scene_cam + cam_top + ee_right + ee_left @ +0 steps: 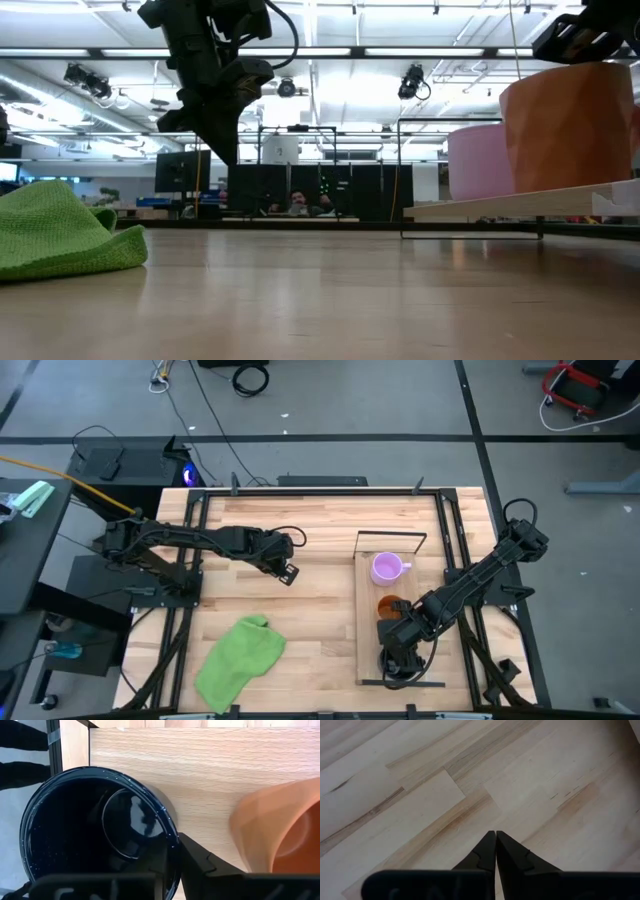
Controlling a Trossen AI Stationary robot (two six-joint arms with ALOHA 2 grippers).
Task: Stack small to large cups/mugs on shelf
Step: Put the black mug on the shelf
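High view: the left claw (289, 571) hangs over bare desk (320, 610) at centre frame, its fingers pressed together and empty. A green cloth (240, 660) lies at lower left. The shelf (366, 620) runs vertically at right of centre; on it the light purple mug (386, 568) stands toward the upper end, the orange mug (392, 604) just below it, and the black mug (400, 665) near the lower end, under the right claw (402, 656).

Low view: the left claw (222, 135) hangs at upper left, clear of the desk (320, 300). The green cloth (60, 240) lies at left. On the shelf (520, 205) at right stand the purple mug (475, 160) and, nearer, the orange mug (565, 125).

Left wrist view: the fingers (485, 855) meet above bare wood.

Right wrist view: the right claw (177, 852) pinches the black mug's (90, 830) rim, one finger inside and one outside. The orange mug (280, 830) stands beside it on the shelf (200, 775).
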